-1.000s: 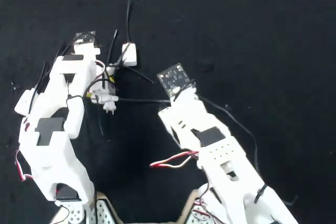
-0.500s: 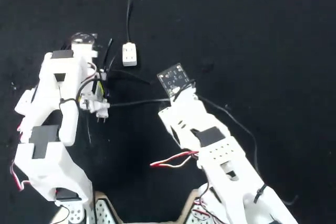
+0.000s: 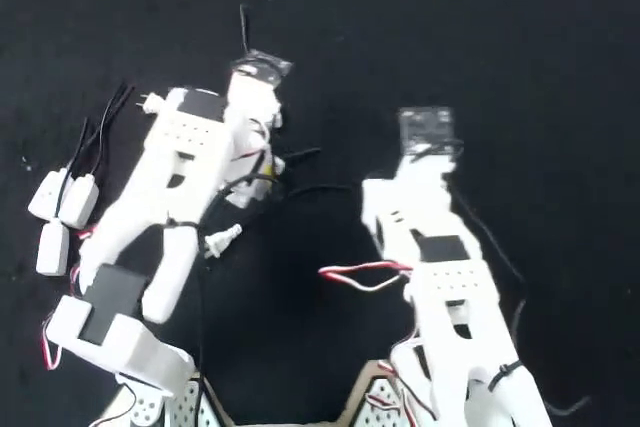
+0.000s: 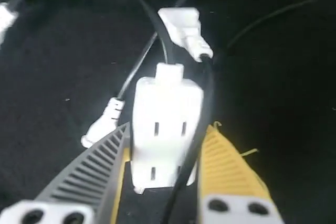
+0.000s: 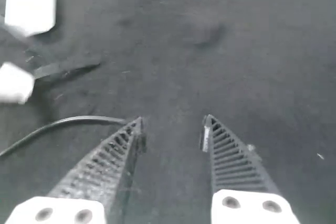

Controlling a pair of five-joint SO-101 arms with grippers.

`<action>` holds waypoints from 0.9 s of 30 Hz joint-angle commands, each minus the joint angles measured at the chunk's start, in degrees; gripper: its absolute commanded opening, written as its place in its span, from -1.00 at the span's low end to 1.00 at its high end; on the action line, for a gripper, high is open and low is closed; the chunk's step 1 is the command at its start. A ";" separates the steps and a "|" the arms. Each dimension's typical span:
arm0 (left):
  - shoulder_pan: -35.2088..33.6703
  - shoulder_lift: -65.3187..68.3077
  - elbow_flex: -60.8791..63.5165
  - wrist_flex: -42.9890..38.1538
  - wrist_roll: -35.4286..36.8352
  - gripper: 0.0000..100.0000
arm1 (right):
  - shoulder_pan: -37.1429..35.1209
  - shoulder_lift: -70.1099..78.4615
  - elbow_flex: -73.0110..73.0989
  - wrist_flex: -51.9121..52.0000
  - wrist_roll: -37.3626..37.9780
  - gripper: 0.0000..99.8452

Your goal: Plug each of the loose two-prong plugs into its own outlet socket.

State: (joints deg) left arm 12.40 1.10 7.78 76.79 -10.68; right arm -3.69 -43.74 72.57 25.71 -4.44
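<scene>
The outlet socket [image 4: 167,129], a white plastic block with narrow slots in its smooth face, sat between the jaws of the left gripper [image 4: 169,126]. The jaws were clamped on it: the grey ribbed one lay against one side, and the yellow one pressed a black cable [image 4: 202,103] against the other side. Just past the socket's far end lay a corded plug [image 4: 185,30], white and a little rounded, and its cable ran along the socket. In the high view a loose two-prong plug [image 3: 222,239] lay on the bench [image 3: 520,67] beside the left arm [image 3: 170,187], with its prongs pointing away from the arm. The bench had a matte black cloth on it. Near its left edge three white blocks [image 3: 50,247] on dark cables lay close together. The right gripper [image 5: 172,124] was well apart from the socket, above bare cloth. Its two grey ribbed jaws stood partly open and held nothing, and a thin black cord [image 5: 63,124] passed near one tip.
</scene>
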 commanded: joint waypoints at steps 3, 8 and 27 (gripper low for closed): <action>1.80 -3.69 -5.32 0.35 0.62 -0.56 | 1.58 -1.98 -2.77 -1.58 -1.05 -0.64; -1.10 -3.69 -6.90 0.35 0.62 -0.59 | 1.49 -1.98 -2.86 -1.67 -1.05 -0.64; 9.27 -6.33 -18.59 0.70 6.68 -0.46 | 1.93 -2.07 -2.95 -1.76 -1.41 -0.64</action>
State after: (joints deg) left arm 21.10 -1.89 -7.60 76.97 -4.70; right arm -2.73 -43.74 72.57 25.71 -5.23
